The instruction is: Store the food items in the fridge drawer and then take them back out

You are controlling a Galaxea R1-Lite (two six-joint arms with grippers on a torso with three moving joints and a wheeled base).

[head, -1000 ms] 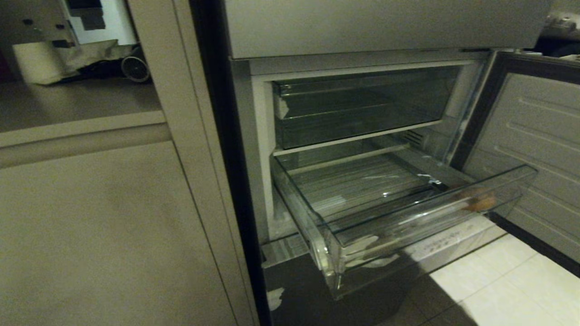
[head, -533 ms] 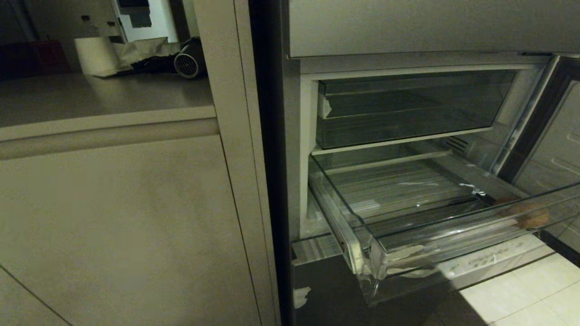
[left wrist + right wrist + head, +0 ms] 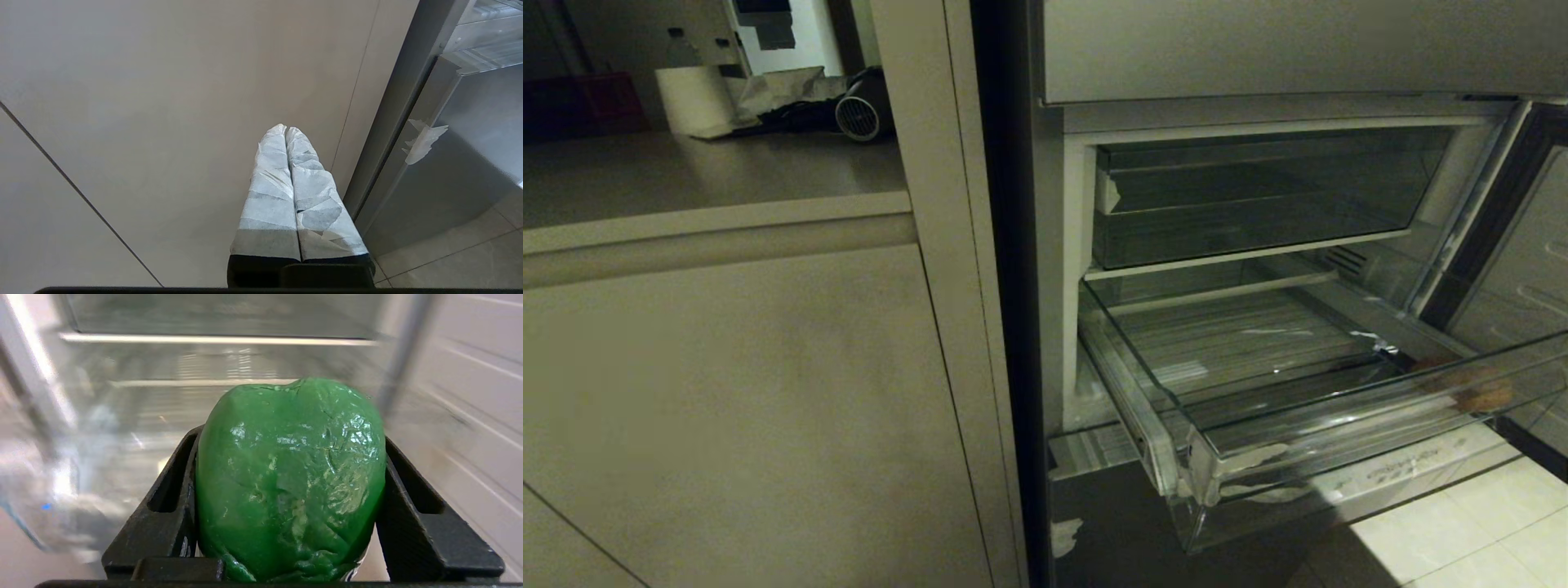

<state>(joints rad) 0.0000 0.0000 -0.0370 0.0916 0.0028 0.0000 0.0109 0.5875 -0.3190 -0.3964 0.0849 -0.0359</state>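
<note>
The right end effector (image 3: 290,490) is seen in the right wrist view clamped on a glossy green bell pepper (image 3: 291,477), the two black fingers (image 3: 171,498) pressed against its sides. The pepper is lobed and wrinkled, with bright highlights on its skin. It is held in front of the fridge drawer (image 3: 204,396), whose clear walls and ribbed floor are blurred behind it. Neither arm is seen in the head view.

The left end effector (image 3: 286,130) is shown in the left wrist view with its fingers together, wrapped in creased white tape and pointed at a plain beige cabinet panel (image 3: 163,102); a grey steel fridge edge (image 3: 408,102) with a torn scrap of white tape (image 3: 423,139) lies beside it.

In the head view the fridge drawer (image 3: 1176,408) is pulled out, a wide transparent plastic bin with a ridged floor. A small rounded orange-brown food item (image 3: 1474,390) lies at its front right corner, against the clear front wall. Small pale writing on the drawer's front strip cannot be read. Above it a deep, clear-fronted drawer (image 3: 1258,204) sits pushed in. To the left, a paper roll (image 3: 693,100) stands on the worktop (image 3: 711,175).
</note>
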